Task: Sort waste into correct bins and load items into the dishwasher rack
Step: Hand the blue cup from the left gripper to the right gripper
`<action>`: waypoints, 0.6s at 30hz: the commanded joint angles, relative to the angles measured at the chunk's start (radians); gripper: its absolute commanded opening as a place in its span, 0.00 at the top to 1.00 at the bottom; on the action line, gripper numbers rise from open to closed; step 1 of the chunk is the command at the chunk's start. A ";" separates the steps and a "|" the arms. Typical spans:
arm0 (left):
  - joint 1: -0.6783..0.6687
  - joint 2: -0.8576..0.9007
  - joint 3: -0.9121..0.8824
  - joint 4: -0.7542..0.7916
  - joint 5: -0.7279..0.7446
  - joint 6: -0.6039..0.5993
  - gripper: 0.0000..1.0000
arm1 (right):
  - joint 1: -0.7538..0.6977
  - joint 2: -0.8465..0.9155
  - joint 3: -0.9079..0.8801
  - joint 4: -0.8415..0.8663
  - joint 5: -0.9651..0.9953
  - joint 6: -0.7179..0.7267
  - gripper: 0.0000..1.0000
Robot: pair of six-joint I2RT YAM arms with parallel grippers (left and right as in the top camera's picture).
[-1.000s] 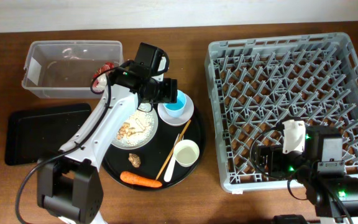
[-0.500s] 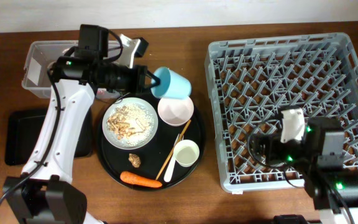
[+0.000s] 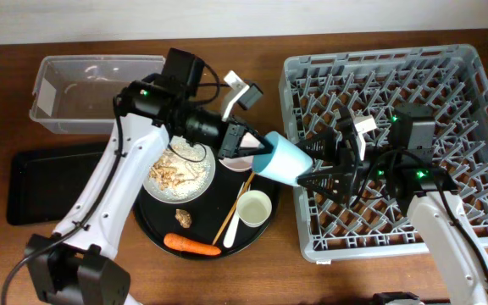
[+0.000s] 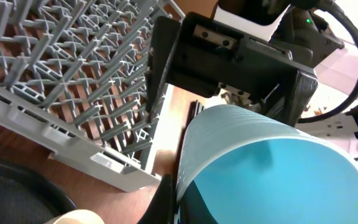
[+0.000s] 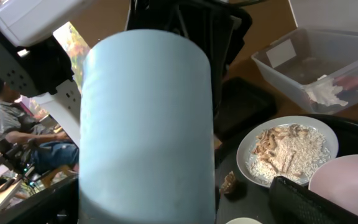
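Note:
My left gripper [image 3: 259, 146] is shut on the rim of the light blue cup [image 3: 283, 159], holding it tilted in the air between the round tray and the dishwasher rack [image 3: 396, 135]. One finger is inside the cup, one outside, as the left wrist view shows at the left gripper [image 4: 174, 200] and cup [image 4: 272, 168]. My right gripper [image 3: 313, 165] stands open with its fingers on either side of the cup's base [image 5: 145, 124]. The white plate [image 3: 179, 172] holds rice and food scraps. A crumpled wrapper [image 5: 329, 90] lies in the clear tub [image 3: 53, 106].
On the round black tray [image 3: 265, 182] are the pink bowl [image 3: 237, 161], cream cup [image 3: 254, 207], chopsticks [image 3: 235, 203], white spoon [image 3: 230, 230], brown lump [image 3: 184, 219] and carrot [image 3: 191, 246]. A shallow black tray [image 3: 49, 182] lies at the left.
My left arm has swung the blue cup right, from above the pink bowl to the rack's left edge. My right arm has come up and left, its open fingers now around the cup.

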 commanded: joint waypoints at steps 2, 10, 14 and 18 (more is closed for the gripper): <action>-0.021 -0.003 0.001 0.079 -0.066 -0.114 1.00 | 0.005 0.000 0.012 0.000 -0.032 0.003 0.23; -0.021 -0.003 0.001 0.109 -0.100 -0.124 0.85 | 0.005 0.000 0.012 0.000 -0.032 0.019 0.51; 0.011 -0.003 0.001 0.018 -0.426 -0.126 0.66 | 0.005 -0.003 0.012 0.000 0.145 0.202 0.65; 0.133 -0.004 0.001 -0.092 -0.727 -0.222 0.67 | 0.004 -0.094 0.015 -0.101 0.568 0.383 0.74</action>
